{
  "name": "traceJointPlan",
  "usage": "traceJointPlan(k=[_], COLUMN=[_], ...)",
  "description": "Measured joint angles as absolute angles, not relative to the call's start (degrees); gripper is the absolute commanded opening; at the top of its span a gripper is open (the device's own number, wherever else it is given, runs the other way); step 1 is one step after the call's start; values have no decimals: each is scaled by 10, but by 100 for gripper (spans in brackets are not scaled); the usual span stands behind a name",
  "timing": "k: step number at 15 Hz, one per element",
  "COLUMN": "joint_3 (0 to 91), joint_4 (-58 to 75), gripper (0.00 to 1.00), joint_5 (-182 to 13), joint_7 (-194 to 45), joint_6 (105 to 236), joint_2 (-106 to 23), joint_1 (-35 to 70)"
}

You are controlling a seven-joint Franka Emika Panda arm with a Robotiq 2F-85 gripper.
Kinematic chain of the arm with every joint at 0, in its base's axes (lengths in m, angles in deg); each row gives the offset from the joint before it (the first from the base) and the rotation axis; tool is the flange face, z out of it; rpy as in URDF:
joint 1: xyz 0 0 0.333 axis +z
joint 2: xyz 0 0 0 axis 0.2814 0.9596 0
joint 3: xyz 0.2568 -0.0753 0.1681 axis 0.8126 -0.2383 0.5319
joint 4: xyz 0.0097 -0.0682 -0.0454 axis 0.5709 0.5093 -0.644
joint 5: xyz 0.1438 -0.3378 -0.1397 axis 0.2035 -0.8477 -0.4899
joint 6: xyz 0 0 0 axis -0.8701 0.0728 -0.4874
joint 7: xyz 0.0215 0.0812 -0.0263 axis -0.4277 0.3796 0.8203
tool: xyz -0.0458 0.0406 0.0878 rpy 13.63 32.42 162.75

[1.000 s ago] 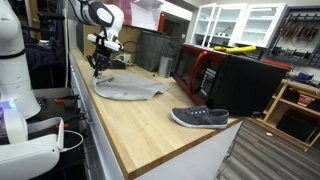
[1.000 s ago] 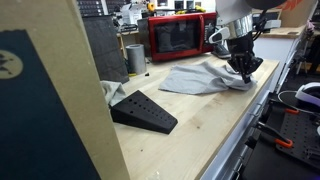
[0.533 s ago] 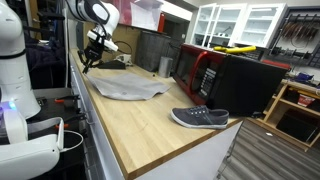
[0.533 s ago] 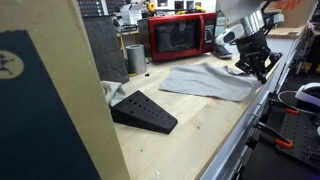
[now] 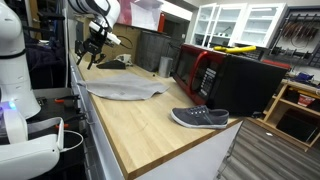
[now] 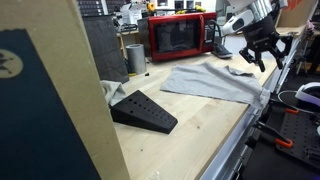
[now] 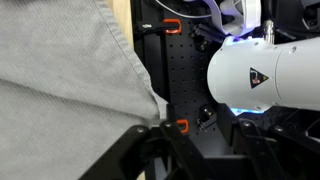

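hovering over the end of the wooden counter (image 5: 150, 135) in an exterior view, the gripper (image 5: 88, 52) hangs clear of the grey cloth (image 5: 125, 90), which lies flat on the wood; a grey shoe (image 5: 200, 118) sits further along, well apart. in an exterior view from across the bench, the gripper (image 6: 260, 55) has its fingers spread with nothing between them, above the cloth's (image 6: 210, 80) far corner by the counter edge; a black wedge (image 6: 145, 110) lies near the cloth. in the wrist view the cloth (image 7: 60, 70) fills the upper left, its corner just above the parted fingers (image 7: 128, 152).
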State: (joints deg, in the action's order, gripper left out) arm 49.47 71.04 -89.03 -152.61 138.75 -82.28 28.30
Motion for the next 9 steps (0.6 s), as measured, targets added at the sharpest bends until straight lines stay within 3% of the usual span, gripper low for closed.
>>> traceJointPlan(k=[3, 9], joint_3=[466, 426], joint_4=[668, 564], gripper=[99, 100], joint_5=[-874, -799], joint_7=[-1503, -1444], joint_6=[1401, 1555], joint_2=[-820, -688], joint_1=[256, 207])
